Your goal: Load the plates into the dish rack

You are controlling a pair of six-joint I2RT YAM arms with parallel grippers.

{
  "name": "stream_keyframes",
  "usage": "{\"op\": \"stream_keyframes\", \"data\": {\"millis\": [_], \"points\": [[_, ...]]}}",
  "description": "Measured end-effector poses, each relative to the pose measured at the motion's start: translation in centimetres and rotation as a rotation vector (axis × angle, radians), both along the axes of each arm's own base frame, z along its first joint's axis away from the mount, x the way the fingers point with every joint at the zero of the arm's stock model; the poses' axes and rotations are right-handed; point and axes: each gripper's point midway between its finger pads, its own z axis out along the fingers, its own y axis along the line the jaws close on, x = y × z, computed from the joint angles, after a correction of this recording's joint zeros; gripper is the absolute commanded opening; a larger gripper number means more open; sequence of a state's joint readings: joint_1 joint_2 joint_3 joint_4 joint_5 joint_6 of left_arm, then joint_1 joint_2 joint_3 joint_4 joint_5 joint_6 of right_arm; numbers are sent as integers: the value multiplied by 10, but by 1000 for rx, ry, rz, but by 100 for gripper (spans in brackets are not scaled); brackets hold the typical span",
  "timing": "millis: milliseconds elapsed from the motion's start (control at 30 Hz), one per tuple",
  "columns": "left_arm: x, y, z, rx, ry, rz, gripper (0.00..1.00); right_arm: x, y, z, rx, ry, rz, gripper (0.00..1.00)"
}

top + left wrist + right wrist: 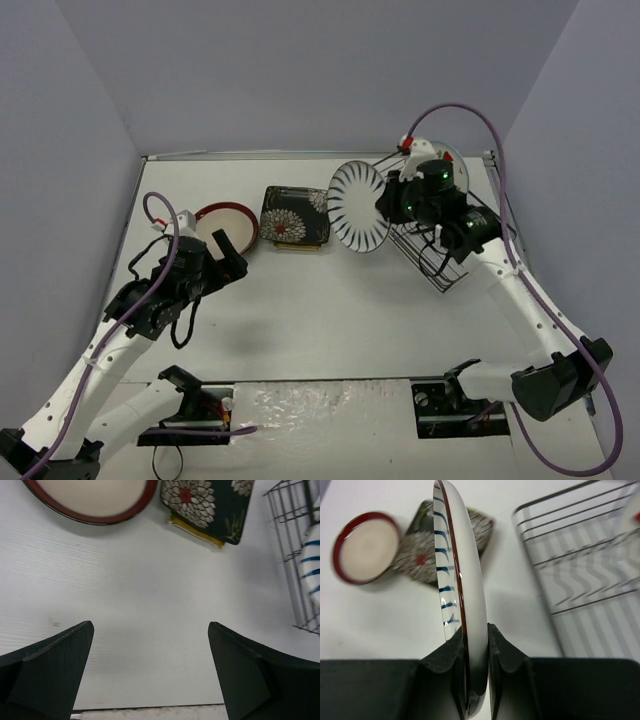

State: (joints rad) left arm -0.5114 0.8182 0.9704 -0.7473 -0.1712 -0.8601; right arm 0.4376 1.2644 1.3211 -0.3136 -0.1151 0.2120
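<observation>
My right gripper (390,205) is shut on the rim of the white plate with dark radial stripes (357,206), holding it upright on edge above the table, just left of the dark wire dish rack (440,262). In the right wrist view the plate (465,575) stands between the pads (502,652), and the rack (580,570) lies to the right. The red-rimmed cream plate (226,224) and the black floral square plate (293,214) lie flat on the table. The floral plate rests on the yellow square plate (292,247). My left gripper (232,252) is open and empty, just near of the red-rimmed plate.
A white round plate (452,162) stands at the rack's far end, mostly hidden behind my right arm. The left wrist view shows the red-rimmed plate (90,500), the floral plate (210,505) and the rack (295,555) beyond bare table. Grey walls enclose the table.
</observation>
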Motion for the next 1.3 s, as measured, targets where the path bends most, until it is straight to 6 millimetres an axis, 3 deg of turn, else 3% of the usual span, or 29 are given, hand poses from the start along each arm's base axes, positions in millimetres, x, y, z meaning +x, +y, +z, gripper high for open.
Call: {"op": "stream_keyframes", "data": {"millis": [133,200,300,400,567,767,1000,1300], "points": [[-5,26,-6,183,-10,-24,97,48,-68,40,-169,-128,-110,0],[-6,32,-7,238,-14,-44,97,66,-98,49,-245,-160,-145,0],[-5,37,-14,298,-17,-71,97,93,-131,51,-342,-184,-160,0],[-7,41,-30,352,-3,-105,97,112,-150,39,-416,-172,-147,0],[-8,44,-56,417,21,-152,97,138,-168,2,-515,-120,-70,0],[-1,45,-64,455,21,-165,97,157,-191,-40,-554,-51,-15,0],[6,40,-80,474,86,-199,97,166,-196,-35,-578,-87,-9,0],[12,45,-76,444,69,-174,97,169,-195,-39,-584,-87,11,0]]}}
